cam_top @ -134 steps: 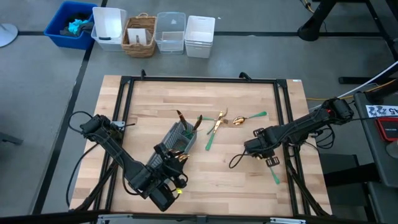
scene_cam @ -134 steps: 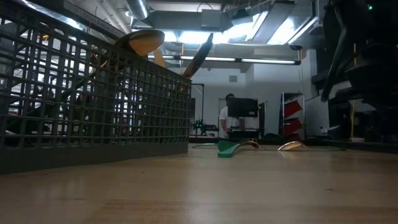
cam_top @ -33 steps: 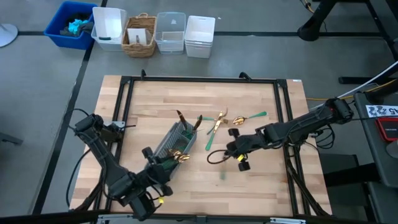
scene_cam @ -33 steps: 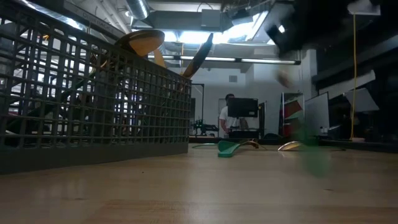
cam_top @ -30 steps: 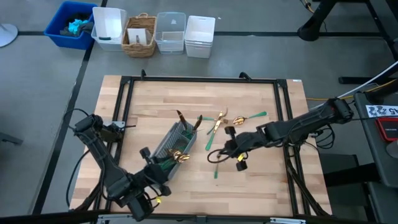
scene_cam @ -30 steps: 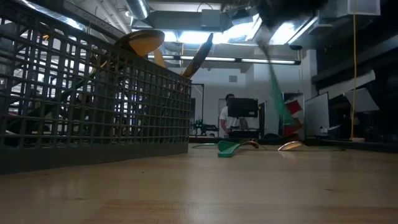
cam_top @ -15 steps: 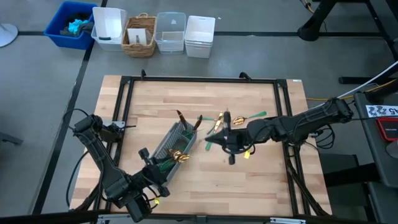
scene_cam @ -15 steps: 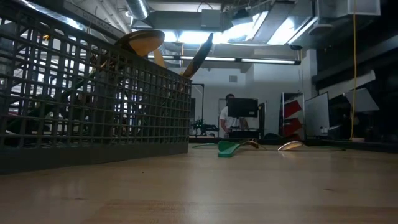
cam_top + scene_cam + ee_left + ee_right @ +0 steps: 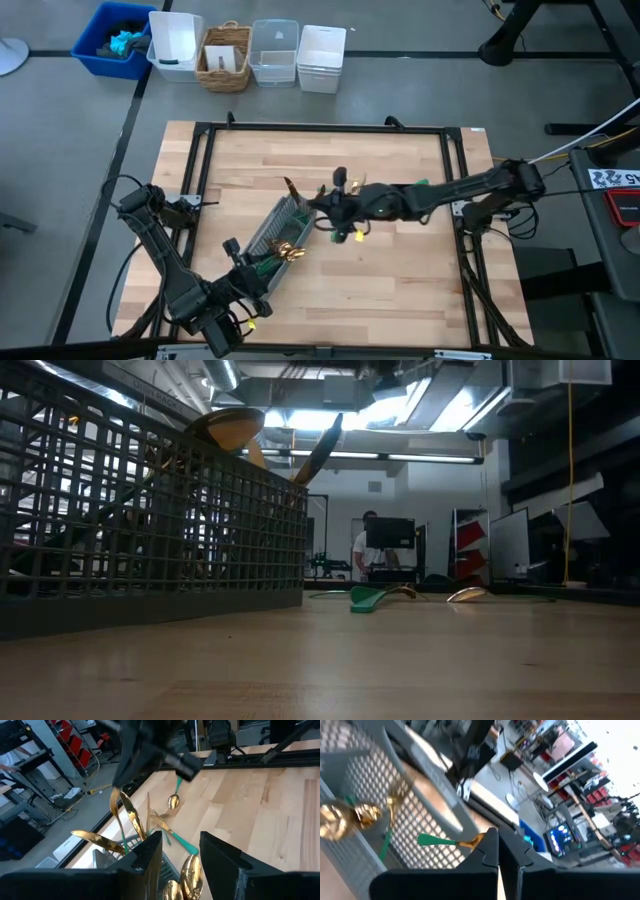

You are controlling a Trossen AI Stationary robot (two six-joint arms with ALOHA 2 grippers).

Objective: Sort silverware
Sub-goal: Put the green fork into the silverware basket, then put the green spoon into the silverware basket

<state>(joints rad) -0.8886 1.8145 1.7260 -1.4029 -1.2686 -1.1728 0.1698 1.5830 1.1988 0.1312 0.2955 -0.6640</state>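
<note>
- Two arms show from above: the right gripper [image 9: 325, 212], fingers pressed together, hangs over the far end of the mesh caddy [image 9: 278, 232], which holds silverware [image 9: 287, 250]; the left gripper [image 9: 243, 280] waits at its near end.
- Low view: a loose spoon [image 9: 467, 595] lies beyond the caddy.
- Left wrist view: its fingers [image 9: 147, 865] stand apart, holding nothing.
- Right wrist view: closed fingers [image 9: 487, 851] above the caddy.

Floor: grey [image 9: 80, 150] — bins [image 9: 225, 50] lined along the bench's far side.
Ceiling: exposed ducts [image 9: 300, 395], bright strip lights [image 9: 400, 457].
Far room: a person [image 9: 366, 545] at monitors.
</note>
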